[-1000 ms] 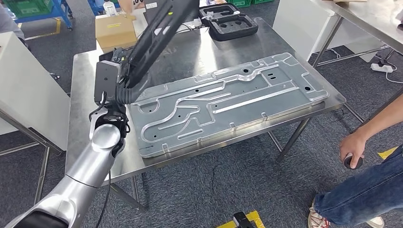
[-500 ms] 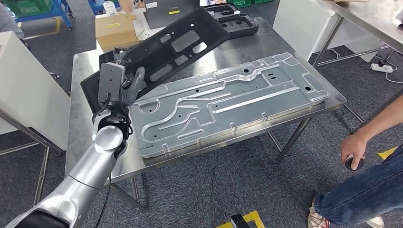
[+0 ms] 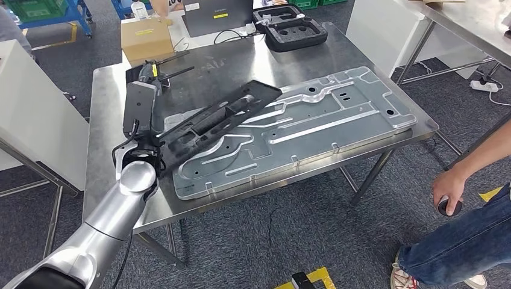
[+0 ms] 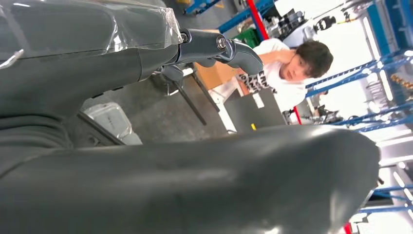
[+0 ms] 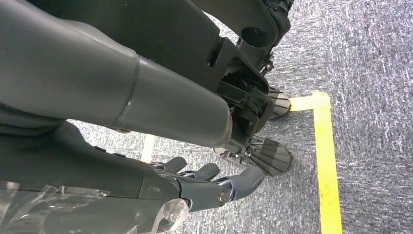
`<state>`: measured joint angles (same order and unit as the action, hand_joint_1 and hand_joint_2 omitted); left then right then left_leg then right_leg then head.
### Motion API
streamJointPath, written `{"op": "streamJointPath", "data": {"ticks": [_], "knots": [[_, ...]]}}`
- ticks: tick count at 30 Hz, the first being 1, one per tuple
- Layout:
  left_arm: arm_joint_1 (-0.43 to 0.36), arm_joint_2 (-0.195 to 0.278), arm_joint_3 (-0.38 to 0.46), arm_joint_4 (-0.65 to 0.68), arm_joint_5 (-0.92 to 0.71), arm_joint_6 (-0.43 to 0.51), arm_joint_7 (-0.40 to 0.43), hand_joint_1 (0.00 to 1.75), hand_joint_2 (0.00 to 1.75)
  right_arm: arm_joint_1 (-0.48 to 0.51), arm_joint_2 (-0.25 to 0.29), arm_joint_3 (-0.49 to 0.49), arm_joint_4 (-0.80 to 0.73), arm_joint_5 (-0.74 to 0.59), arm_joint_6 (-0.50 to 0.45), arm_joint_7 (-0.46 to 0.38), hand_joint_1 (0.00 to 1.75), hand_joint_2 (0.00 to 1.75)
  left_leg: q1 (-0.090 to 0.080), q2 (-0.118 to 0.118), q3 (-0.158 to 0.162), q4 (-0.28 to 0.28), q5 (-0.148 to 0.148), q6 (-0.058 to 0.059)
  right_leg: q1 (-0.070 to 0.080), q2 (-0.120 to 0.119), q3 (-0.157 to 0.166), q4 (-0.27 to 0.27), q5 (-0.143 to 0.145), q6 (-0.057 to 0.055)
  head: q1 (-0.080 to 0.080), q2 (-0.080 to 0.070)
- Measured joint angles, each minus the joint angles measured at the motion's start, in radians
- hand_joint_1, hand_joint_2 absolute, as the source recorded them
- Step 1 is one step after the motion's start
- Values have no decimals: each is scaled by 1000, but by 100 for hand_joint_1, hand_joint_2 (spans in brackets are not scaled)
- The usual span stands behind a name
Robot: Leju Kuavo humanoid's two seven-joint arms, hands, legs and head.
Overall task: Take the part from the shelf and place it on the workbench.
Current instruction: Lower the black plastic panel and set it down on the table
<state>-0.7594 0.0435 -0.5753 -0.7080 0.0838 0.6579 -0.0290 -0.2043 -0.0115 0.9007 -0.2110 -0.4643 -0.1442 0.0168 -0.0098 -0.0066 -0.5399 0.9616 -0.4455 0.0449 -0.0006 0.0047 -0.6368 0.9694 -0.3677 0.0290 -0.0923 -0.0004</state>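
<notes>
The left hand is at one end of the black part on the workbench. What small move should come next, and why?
Probably draw the left hand back, if it has already let go of the black part. Its far end already rests on the silver panel, while the end at the left hand looks slightly raised above the workbench. Whether the fingers grip it firmly, I cannot tell.

The left hand is at one end of the black part; whether it has let go, I cannot tell.
</notes>
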Motion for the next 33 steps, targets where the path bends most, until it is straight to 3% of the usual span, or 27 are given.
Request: {"op": "streamJointPath", "data": {"ticks": [8,12,17,20,22,25,26,27,28,30,32,33], "knots": [[10,10,14,-8,2,37,-54,0,0,6,0,0,0,0,0,0,0,0,0,0,0,0,0,0,0,0,0,0,0,0,0,0],[23,18,88,-50,-17,46,-94,0,0,14,0,0,0,-6,0,-1,0,0,0,0,0,0,0,0,0,0,0,0,0,0,0,0],[40,38,207,-159,-35,48,-74,0,0,25,0,0,0,-11,0,-2,0,0,-5,0,-2,5,-2,5,-3,0,1,-1,3,3,0,0],[51,53,266,-243,-65,48,-47,0,0,32,-1,0,0,-13,0,-2,0,0,-2,1,2,-3,11,14,-4,-1,3,-5,8,11,0,0],[58,61,301,-313,-84,48,-16,0,0,35,-3,0,1,-16,0,-2,0,0,7,3,8,-21,26,20,-3,0,-9,25,-23,22,2,0],[77,78,349,-417,-109,47,40,0,0,44,-8,0,1,-19,0,-3,0,0,14,5,10,-28,35,22,-11,0,-75,210,-132,38,5,0],[86,86,364,-451,-117,47,58,0,0,47,-10,0,1,-21,0,-3,0,0,16,5,9,-28,36,21,-16,0,-91,265,-152,42,5,0],[95,93,378,-488,-125,47,76,0,0,49,-13,0,2,-23,0,-4,0,0,18,5,8,-27,37,18,-21,0,-89,284,-154,47,5,0],[101,101,391,-524,-130,47,92,0,0,51,-16,0,2,-25,0,-4,0,0,21,4,6,-25,38,15,-26,0,-68,262,-138,52,4,0],[106,116,415,-587,-138,47,115,0,0,52,-22,0,2,-28,0,-6,0,0,28,1,2,-17,36,3,-38,0,17,130,-91,65,5,0],[108,129,434,-639,-142,47,124,0,0,52,-25,0,2,-28,0,-7,0,0,29,-2,-8,-7,35,-14,-40,7,73,33,-67,62,4,0],[110,135,440,-662,-141,46,125,0,0,51,-26,-1,2,-29,-1,-7,0,0,28,-3,-14,-3,37,-22,-38,11,78,18,-67,53,3,0]]}}
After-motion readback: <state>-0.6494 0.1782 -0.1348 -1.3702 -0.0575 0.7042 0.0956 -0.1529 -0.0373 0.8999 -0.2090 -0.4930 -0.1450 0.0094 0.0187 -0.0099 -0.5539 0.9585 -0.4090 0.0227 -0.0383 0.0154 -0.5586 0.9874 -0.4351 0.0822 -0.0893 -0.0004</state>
